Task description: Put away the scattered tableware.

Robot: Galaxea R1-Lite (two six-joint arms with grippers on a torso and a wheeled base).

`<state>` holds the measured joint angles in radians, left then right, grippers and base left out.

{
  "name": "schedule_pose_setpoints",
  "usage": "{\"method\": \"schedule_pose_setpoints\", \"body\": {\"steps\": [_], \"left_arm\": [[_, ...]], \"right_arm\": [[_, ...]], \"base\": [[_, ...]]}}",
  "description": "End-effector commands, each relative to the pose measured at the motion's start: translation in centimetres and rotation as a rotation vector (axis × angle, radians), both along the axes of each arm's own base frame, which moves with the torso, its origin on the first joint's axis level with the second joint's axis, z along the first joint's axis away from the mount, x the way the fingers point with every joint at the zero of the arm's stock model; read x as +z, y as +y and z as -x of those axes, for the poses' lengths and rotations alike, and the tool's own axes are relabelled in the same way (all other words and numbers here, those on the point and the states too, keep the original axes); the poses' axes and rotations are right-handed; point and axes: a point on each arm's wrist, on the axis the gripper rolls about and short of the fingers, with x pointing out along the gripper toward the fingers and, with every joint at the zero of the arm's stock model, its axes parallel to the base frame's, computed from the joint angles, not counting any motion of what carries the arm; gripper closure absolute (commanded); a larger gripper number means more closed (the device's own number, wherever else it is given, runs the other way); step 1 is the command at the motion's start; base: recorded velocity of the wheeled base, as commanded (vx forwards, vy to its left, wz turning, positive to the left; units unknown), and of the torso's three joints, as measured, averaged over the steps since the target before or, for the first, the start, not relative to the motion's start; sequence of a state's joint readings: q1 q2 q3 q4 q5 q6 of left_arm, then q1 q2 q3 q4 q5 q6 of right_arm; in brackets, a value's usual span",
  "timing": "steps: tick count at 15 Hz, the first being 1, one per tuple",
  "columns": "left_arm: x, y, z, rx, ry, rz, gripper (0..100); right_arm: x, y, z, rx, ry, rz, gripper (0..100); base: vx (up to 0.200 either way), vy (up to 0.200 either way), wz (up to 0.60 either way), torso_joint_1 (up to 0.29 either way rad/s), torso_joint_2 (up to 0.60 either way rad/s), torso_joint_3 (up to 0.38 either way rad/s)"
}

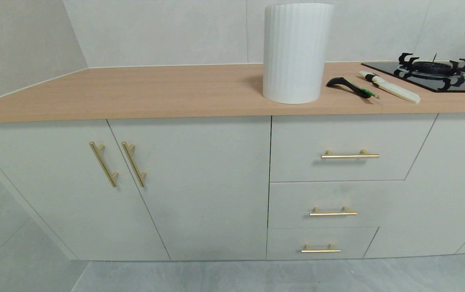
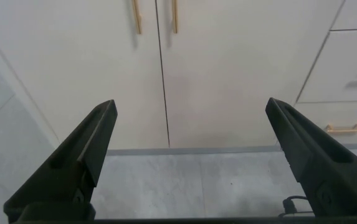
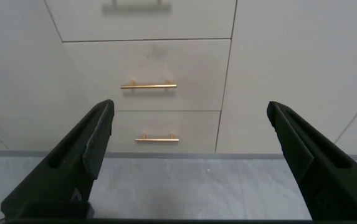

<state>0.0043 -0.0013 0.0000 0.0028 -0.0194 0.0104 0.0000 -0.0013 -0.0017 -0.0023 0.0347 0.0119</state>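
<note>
White knife [image 1: 390,86], black spoon [image 1: 348,86] near tabletop [image 1: 155,93] front edge: likely light, stiff, slick; pinch mid-handle. Both jaws spread, empty.

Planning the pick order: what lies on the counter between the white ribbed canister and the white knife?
In the head view, a black-handled utensil with a green tip lies on the counter between the white ribbed canister and the white knife.

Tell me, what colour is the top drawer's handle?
Gold. The top drawer's handle shows best in the head view.
</note>
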Motion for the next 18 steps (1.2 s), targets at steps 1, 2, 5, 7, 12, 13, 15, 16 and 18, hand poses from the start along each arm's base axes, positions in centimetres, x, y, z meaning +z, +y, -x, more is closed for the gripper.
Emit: {"method": "schedule_pose_setpoints", "body": {"steps": [1,2,5,7,12,13,15,16,18], "left_arm": [[0.0,0.0,0.0,0.001,0.002,0.0,0],[0.0,0.0,0.0,0.001,0.002,0.0,0],[0.0,0.0,0.0,0.001,0.002,0.0,0],[0.0,0.0,0.0,0.001,0.002,0.001,0],[0.0,0.0,0.0,0.001,0.002,0.001,0],[0.0,0.0,0.0,0.001,0.002,0.003,0],[0.0,0.0,0.0,0.001,0.002,0.003,0],[0.0,0.0,0.0,0.001,0.002,0.003,0],[0.0,0.0,0.0,0.001,0.002,0.003,0]], "right_arm": [[0.0,0.0,0.0,0.001,0.001,0.0,0],[0.0,0.0,0.0,0.001,0.001,0.001,0],[0.0,0.0,0.0,0.001,0.001,0.004,0],[0.0,0.0,0.0,0.002,0.001,0.006,0],[0.1,0.0,0.0,0.01,-0.006,0.027,0],[2.2,0.0,0.5,0.031,-0.066,0.02,0],[7.1,-0.1,0.2,0.102,-0.062,-0.02,0],[7.8,-0.1,-0.9,0.13,0.002,-0.011,0],[8.1,0.3,-4.0,0.183,0.182,0.068,0]], "base": [[0.0,0.0,0.0,0.0,0.0,0.0],[0.0,0.0,0.0,0.0,0.0,0.0],[0.0,0.0,0.0,0.0,0.0,0.0],[0.0,0.0,0.0,0.0,0.0,0.0],[0.0,0.0,0.0,0.0,0.0,0.0],[0.0,0.0,0.0,0.0,0.0,0.0],[0.0,0.0,0.0,0.0,0.0,0.0],[0.0,0.0,0.0,0.0,0.0,0.0],[0.0,0.0,0.0,0.0,0.0,0.0]]}}
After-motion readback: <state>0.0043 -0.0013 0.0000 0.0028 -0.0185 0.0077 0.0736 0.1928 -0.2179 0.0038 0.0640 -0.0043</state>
